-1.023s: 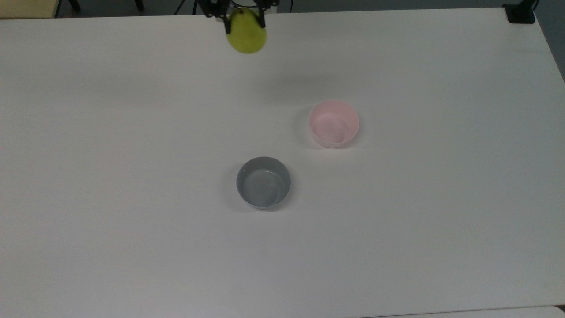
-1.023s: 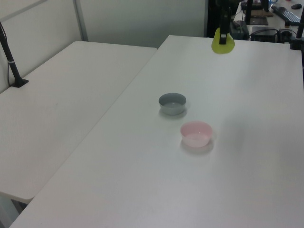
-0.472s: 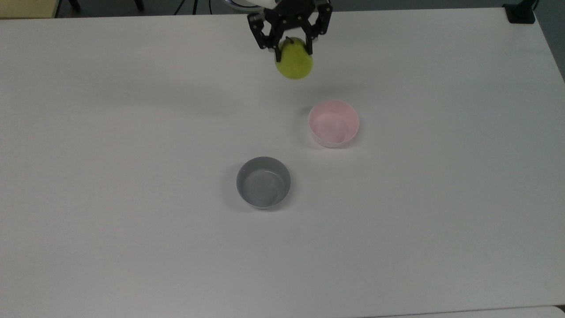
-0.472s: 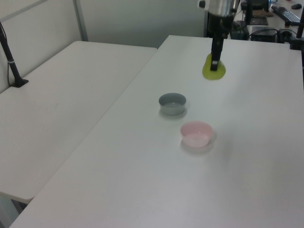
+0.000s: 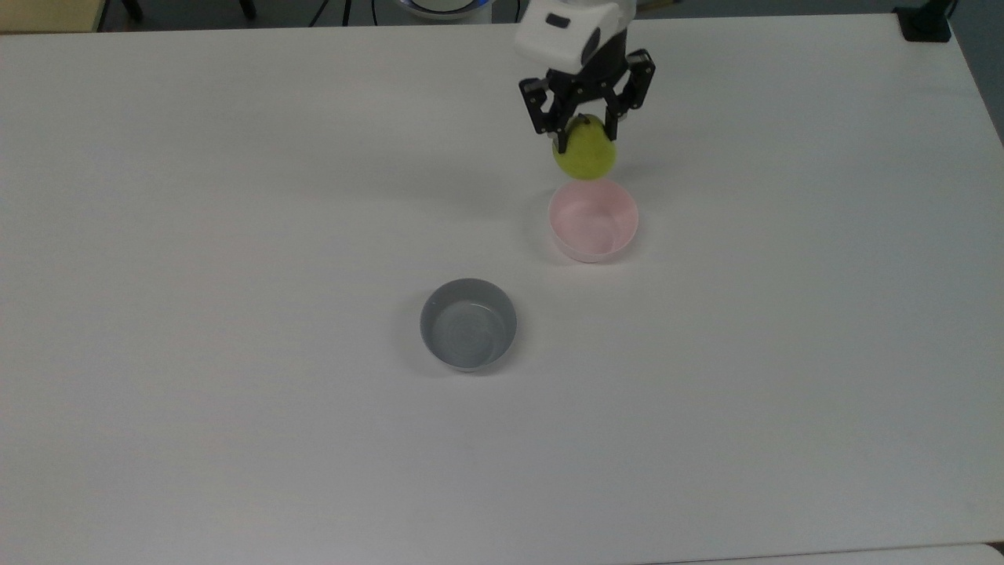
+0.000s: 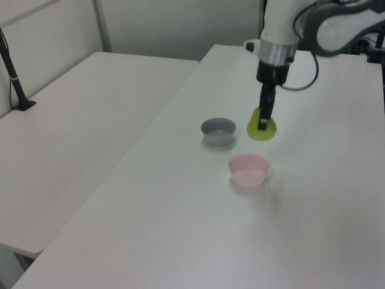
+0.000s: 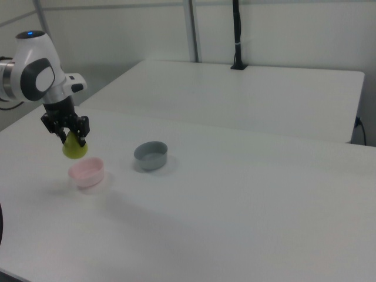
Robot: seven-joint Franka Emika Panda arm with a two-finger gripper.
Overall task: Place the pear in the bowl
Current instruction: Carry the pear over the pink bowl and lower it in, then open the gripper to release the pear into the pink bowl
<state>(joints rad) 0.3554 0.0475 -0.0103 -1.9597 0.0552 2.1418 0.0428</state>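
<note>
In the top view, the gripper is clamped on the narrow upper part of the pear, which hangs in the air just above the top view's upper edge of the pale pink bowl. A second ago the pear was far up at the table's far edge and to the top view's left; it has since travelled right and toward the bowl, so the carry is nearly finished and, by my judgement, only a short move over the bowl's middle and a descent remain before release. The grey bowl sits apart, untouched.

In the left view, the pear has dropped lower and nearer, now hanging to the right of the grey bowl and above the pink bowl, clear of both.

In the right view, the pear hovers just over the pink bowl, fingers closed on it, above the white table
</note>
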